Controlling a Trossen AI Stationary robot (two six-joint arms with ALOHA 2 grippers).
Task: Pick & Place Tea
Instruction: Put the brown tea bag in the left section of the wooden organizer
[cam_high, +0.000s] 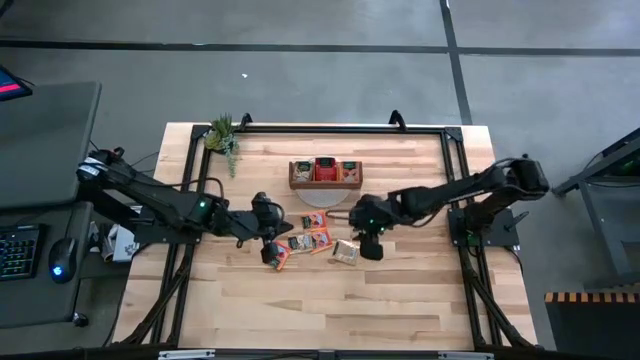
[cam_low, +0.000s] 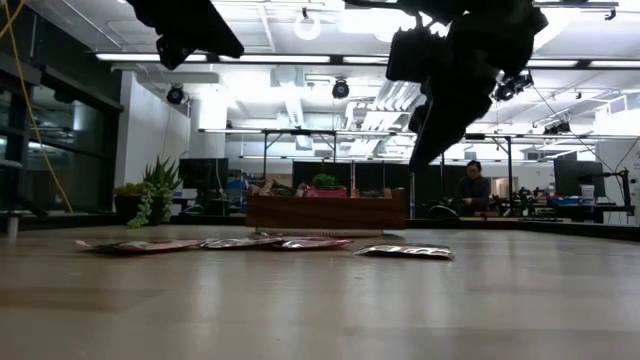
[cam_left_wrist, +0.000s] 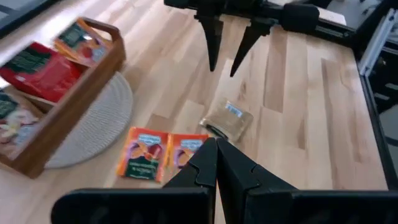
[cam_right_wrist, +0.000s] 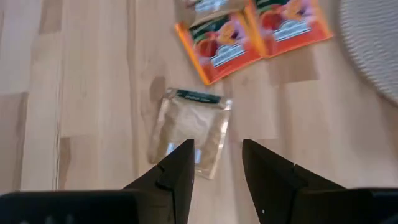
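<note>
My right pincer (cam_high: 371, 250) hangs above the table with its fingers spread and nothing between them. Through my right wrist camera I look straight down on a pale, greyish tea sachet (cam_right_wrist: 189, 130) lying flat on the wood, and my fingertips frame its near edge without touching it. In the overhead view that sachet (cam_high: 345, 252) sits just beside my pincer, at about nine o'clock from it.

My left pincer (cam_high: 270, 250) is pressed together and carries nothing that I can see; it hovers over the loose packets at the nine o'clock side of the group.

The wooden tray (cam_high: 326, 175) stands on a round pale mat (cam_high: 322, 196) near the twelve o'clock edge of the table, and its three compartments already hold sachets: red in the middle, others either side. So I judge part of the job done.

Left on the bare table are the pale sachet under me and the orange sachets (cam_high: 312, 240) lying side by side, with one more (cam_high: 283, 258) by my left pincer; the exact count is hard to tell. A small potted plant (cam_high: 222, 133) stands at about ten o'clock, out of my way.

As I read it, I am lined up to drop onto the pale sachet, and the grasp is not yet made.
</note>
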